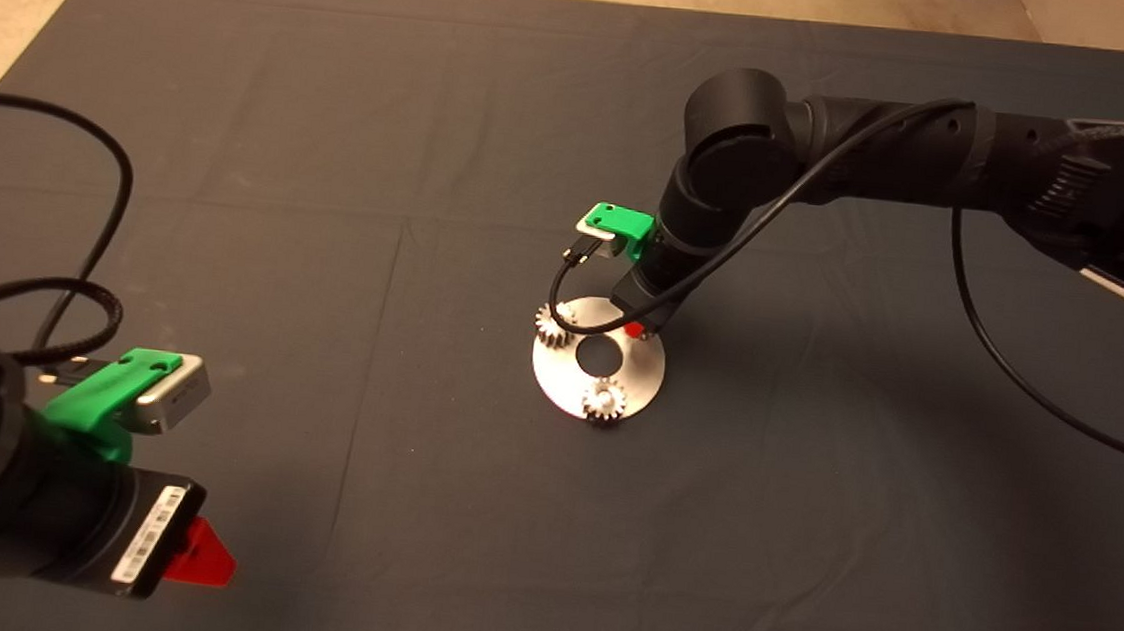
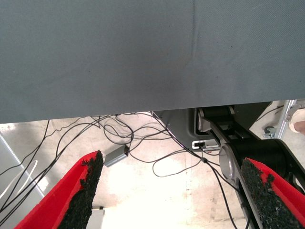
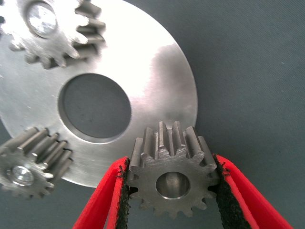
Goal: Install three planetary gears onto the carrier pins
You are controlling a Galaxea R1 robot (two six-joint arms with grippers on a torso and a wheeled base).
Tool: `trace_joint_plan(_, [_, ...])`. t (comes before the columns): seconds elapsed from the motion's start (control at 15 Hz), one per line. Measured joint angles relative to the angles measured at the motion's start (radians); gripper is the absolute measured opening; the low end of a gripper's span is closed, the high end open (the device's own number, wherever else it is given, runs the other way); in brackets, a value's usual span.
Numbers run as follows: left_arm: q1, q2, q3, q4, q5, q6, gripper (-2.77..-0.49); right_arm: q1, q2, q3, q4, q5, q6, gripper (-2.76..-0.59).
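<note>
A third planetary gear is sitting clamped in the right end effector over the disc; two gears are sitting on pins; the left end effector is waiting, spread apart.

Two gears on disc, right hand above.

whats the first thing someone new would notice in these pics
The eye goes first to the shiny round metal disc at the middle of the dark mat, with two small silver-grey spur gears already seated on its pins. Next is the right gripper, its red fingers shut on a third gear at the disc's rim. The left gripper waits open at the lower left edge.
</note>
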Motion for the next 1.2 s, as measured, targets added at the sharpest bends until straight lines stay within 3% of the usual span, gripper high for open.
trace_joint_plan(0.4, [0.0,0.0,0.001,0.0,0.0,0.0,-1.19,0.0,-0.001,0.002,0.0,-0.005,0.0,-2.28])
trace_joint_plan(0.73, [0.0,0.0,0.001,0.0,0.0,0.0,-1.19,-0.003,0.027,0.002,-0.002,-0.034,0.0,-2.28])
trace_joint_plan(1.0, [0.0,0.0,0.001,0.0,0.0,0.0,-1.19,-0.003,0.026,0.001,-0.002,-0.031,0.0,-2.28])
trace_joint_plan(1.2, [0.0,0.0,0.001,0.0,0.0,0.0,-1.19,-0.003,0.026,-0.013,-0.001,-0.022,0.0,-2.28])
